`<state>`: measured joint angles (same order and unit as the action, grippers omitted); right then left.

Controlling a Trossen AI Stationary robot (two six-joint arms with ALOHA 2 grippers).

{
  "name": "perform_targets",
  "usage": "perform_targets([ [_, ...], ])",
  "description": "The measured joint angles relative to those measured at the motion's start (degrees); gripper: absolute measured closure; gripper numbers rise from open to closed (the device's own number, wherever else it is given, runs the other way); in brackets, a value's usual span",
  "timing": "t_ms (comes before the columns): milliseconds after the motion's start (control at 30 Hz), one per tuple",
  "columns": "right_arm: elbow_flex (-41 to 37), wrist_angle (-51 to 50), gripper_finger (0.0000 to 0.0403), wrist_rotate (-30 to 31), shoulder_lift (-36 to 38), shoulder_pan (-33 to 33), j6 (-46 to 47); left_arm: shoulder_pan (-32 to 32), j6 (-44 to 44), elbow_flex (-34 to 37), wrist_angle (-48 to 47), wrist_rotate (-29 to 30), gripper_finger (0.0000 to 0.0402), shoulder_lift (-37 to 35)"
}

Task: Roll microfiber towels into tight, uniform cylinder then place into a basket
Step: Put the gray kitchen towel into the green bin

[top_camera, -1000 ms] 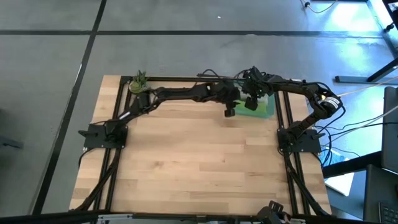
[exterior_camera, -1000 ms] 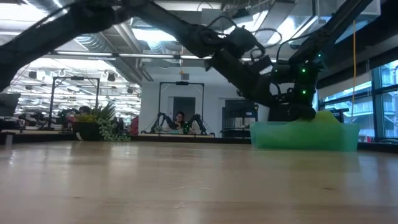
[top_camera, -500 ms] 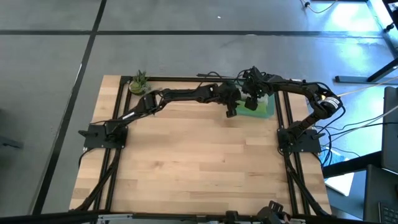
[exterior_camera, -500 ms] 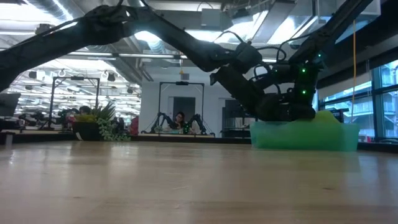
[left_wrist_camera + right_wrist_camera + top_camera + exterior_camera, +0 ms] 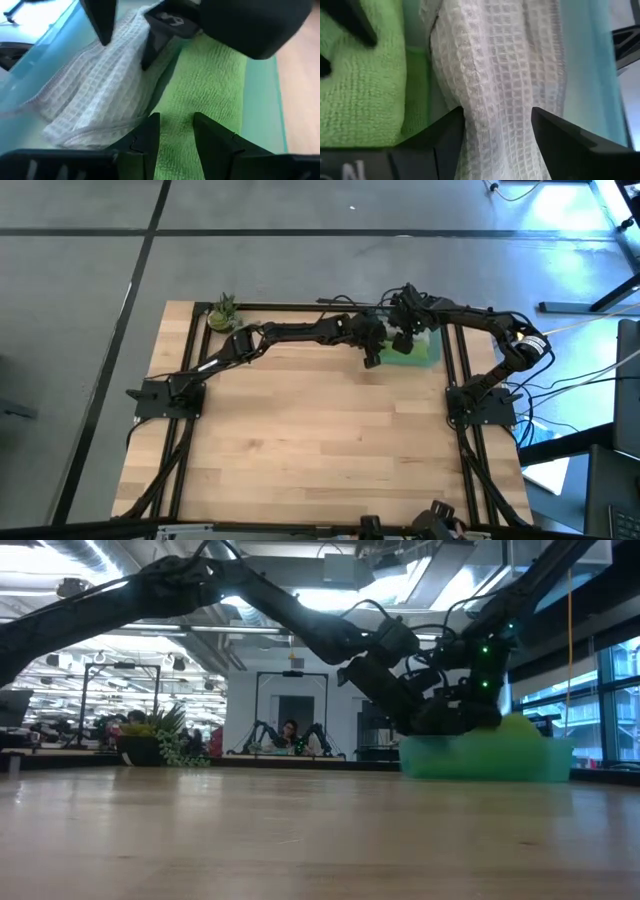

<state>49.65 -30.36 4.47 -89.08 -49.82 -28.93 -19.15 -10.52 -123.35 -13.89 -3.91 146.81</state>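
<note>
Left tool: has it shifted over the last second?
Yes. The left tool has moved toward the basket, away from the potted plant.

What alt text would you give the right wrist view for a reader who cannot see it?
Close-up from the right gripper, whose dark fingers straddle a light grey waffle-weave towel lying in the teal basket. A lime green towel lies beside the grey one, with part of the other arm's dark finger over it.
</note>
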Motion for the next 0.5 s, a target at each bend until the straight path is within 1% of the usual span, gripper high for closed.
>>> perform_targets([
  [233,3.2,-2.4,0.0171,0.4,0.0,0.0,0.2,-0.8,1.8,0.0,-0.4,-0.1,0.0287,0.0],
  [400,5.6,-9.7,0.0171,-4.7,0.0,0.0,-1.6,-1.1,2.6,0.0,-0.8,-0.2,0.0287,0.0],
  [433,6.0,-10.0,0.0171,-4.1,0.0,0.0,-1.6,-1.1,2.5,0.0,-0.8,-0.3,0.0287,0.0],
  [500,6.2,-8.4,0.0171,-0.6,0.0,0.0,-0.2,-1.1,2.5,0.1,-0.8,-0.7,0.0287,0.0],
])
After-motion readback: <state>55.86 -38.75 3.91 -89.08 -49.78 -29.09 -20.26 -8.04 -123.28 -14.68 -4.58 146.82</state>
